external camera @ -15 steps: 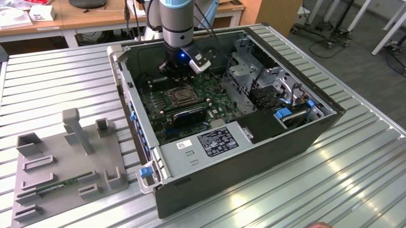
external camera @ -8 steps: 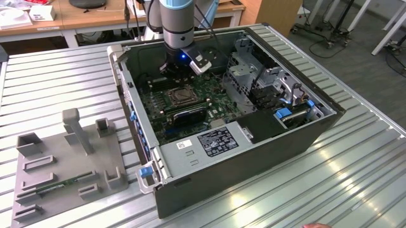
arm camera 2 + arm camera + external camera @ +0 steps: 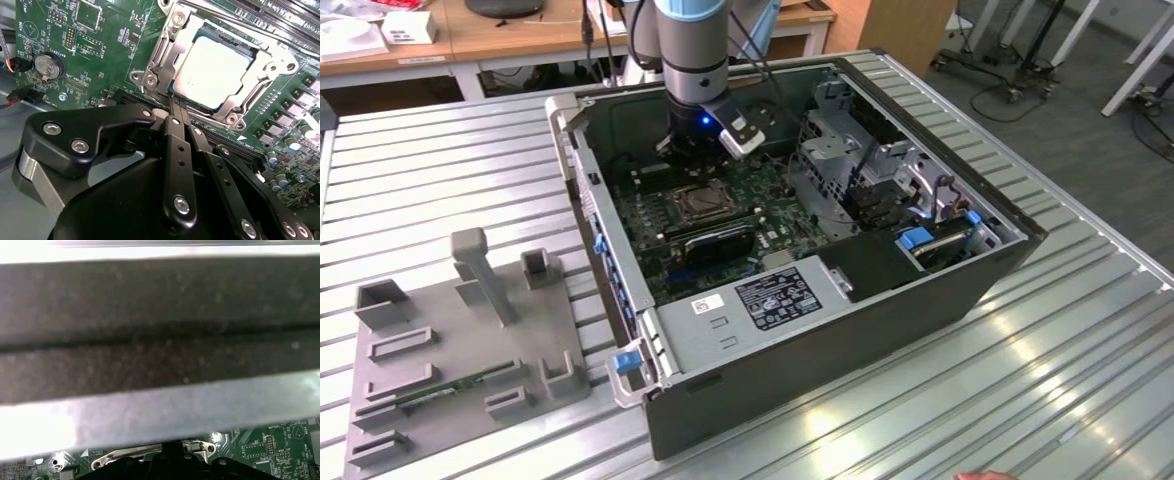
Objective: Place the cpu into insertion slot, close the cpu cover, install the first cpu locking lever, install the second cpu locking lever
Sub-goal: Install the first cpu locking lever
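Ext. view sat high, mid-range, and looked down at an angle into the open case (image 3: 854, 340) and board (image 3: 767, 190). Second wrist view was close and looked along the gripper (image 3: 172, 102) onto the cpu (image 3: 212, 70). First wrist view sat v. near a dark bar (image 3: 160, 315). All 3 shared the board.

In the exterior view you see an open computer case (image 3: 854, 340) on a slatted metal table (image 3: 1041, 400). A grey fixture tray (image 3: 467, 350) lies at eight o'clock from it, a wooden desk (image 3: 520, 35) at eleven. A coin battery (image 3: 48, 65) sits on the green board (image 3: 115, 60).
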